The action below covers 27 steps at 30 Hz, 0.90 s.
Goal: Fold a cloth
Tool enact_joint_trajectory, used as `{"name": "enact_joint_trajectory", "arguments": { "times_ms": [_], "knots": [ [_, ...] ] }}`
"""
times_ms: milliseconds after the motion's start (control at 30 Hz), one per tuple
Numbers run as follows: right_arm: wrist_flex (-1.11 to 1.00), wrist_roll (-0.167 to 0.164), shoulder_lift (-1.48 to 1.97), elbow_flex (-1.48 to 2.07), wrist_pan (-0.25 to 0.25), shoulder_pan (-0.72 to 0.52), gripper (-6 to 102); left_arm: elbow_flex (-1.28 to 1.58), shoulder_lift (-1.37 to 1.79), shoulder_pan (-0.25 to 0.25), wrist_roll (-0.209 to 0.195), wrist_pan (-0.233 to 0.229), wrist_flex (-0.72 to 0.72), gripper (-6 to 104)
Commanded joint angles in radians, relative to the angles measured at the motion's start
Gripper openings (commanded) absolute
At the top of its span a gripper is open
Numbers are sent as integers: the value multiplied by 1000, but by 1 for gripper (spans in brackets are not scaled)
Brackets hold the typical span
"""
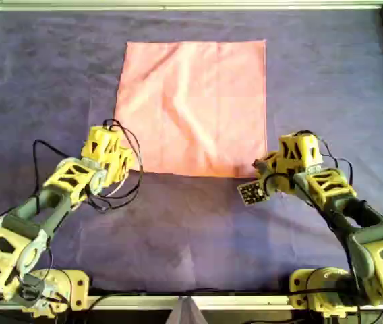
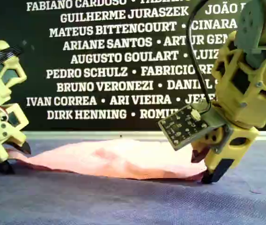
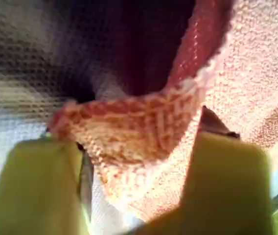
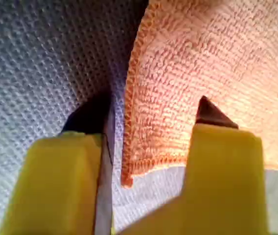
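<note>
1. Since the fold has to start from an edge, both near corners of the cloth (image 1: 195, 108) are being worked at once. At the overhead view's left, the left-hand arm (image 1: 77, 179) is set down at the cloth's near corner on that side.
2. Between the arms the cloth is laid flat and square on the purple-grey table covering (image 1: 50, 81). Its far edge lies well up the table, and faint creases are seen across it.
3. At the overhead view's right, the right-hand arm (image 1: 313, 179) is planted at the other near corner. A small circuit board (image 1: 251, 193) is carried beside its tip. Which arm is first and which is second cannot be settled from the wrist views.
4. At my first gripper (image 3: 144, 142), a corner of the cloth is rucked up into a raised fold with dark shadow beneath. The fold fills the space from one finger to the other. Whether it is truly pinched cannot be told, although the ruck suggests the fingers have been drawn in against it.
5. At my second gripper (image 4: 149, 122), the jaws are held apart and astride the cloth's edge. One finger is placed on the covering and the other over the cloth, and nothing is gripped. This stance is judged to be chosen so that closing would gather the corner between them.
</note>
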Motion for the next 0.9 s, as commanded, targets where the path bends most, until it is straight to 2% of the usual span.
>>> {"name": "enact_joint_trajectory", "arguments": {
  "times_ms": [0, 67, 133, 233, 300, 400, 467, 600, 867],
  "knots": [
    [-51, 3, 11, -71, 6, -3, 55, -21, 2, -11, 5, 0, -15, 72],
    [-51, 0, 11, -71, 6, -2, 48, -26, 5, -11, -6, 0, -15, 69],
    [-52, 0, 11, -71, 2, 0, 37, -31, 3, -11, 2, 0, -15, 62],
    [-54, -5, 11, -72, -9, 2, 21, -31, 5, -11, 6, 5, -15, 49],
    [-54, 5, 17, -72, -11, 6, 11, -29, 14, -11, 6, 15, -15, 39],
    [-55, 5, 23, -72, -11, 2, 1, -29, 17, -18, 6, 18, -15, 24],
    [-60, 5, 21, -72, -11, -5, -2, -31, 17, -20, 6, 18, -15, 14],
    [-83, -11, 15, -69, -11, -11, -2, -48, 17, -26, -3, 20, -15, -2],
    [-86, 2, 35, -69, -9, -6, -2, -67, 61, -26, -8, 20, -12, -1]
  ]
}}
